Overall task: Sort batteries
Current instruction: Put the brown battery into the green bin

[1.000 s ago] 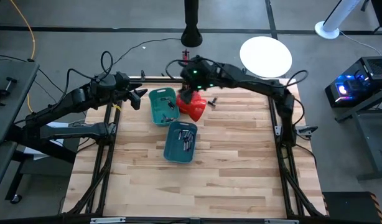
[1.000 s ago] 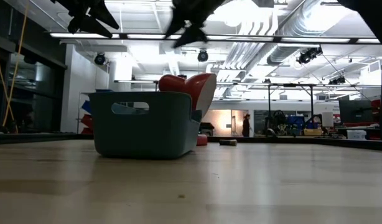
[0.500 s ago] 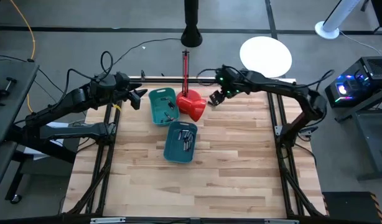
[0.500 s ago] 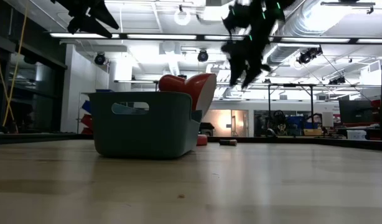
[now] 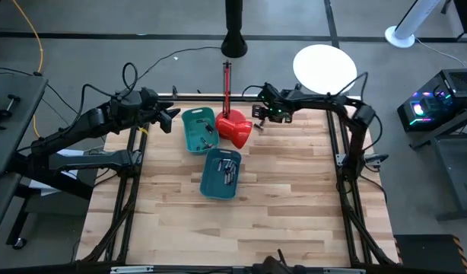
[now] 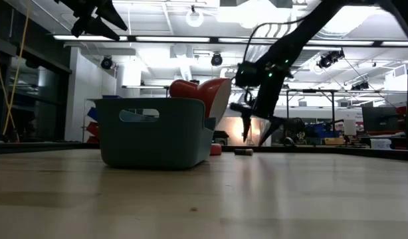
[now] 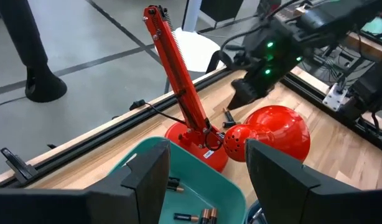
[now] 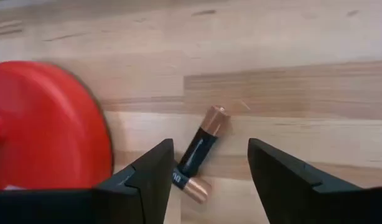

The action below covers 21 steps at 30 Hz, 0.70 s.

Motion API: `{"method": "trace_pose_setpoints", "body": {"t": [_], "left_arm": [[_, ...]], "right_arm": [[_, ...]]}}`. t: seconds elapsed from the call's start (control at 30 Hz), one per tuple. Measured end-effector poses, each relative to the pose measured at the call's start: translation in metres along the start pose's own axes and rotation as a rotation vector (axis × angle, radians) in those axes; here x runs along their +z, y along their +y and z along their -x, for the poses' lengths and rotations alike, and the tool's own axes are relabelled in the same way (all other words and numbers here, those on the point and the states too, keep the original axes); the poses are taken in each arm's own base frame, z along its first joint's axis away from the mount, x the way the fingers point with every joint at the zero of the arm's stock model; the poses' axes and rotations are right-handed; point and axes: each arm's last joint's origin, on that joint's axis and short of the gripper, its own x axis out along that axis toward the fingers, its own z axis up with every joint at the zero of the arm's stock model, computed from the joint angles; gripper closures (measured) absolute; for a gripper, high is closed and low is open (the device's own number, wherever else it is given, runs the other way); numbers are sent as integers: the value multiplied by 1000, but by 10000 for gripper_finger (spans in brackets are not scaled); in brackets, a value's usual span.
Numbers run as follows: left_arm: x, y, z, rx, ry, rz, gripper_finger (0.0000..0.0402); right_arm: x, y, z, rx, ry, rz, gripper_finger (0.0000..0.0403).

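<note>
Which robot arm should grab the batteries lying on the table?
The right one. Its open end effector hangs directly over the loose batteries beside the red lamp, while the left end effector waits beyond the teal bins.

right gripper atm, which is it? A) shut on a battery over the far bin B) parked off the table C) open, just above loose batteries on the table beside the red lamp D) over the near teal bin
C: the right gripper has its fingers spread, with two loose batteries on the bare wood between them, next to the red lamp.
</note>
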Motion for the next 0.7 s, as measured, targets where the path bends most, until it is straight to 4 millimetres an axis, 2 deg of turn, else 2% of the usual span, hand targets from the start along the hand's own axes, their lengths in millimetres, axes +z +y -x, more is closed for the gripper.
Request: {"method": "trace_pose_setpoints", "body": {"t": [0.3, 0.53, 0.6, 0.7], "left_arm": [[0, 0, 0, -6, 5, -40, 200], [0, 0, 0, -8, 6, -89, 200], [0, 0, 0, -8, 6, -105, 200], [0, 0, 0, -8, 6, -123, 200]], "right_arm": [[10, 10, -23, -140, -4, -93, 226], [-6, 16, -35, -210, 3, -72, 247], [-12, 16, -34, -264, -11, -32, 268], [-19, 10, -27, -349, 27, 56, 325]]}}
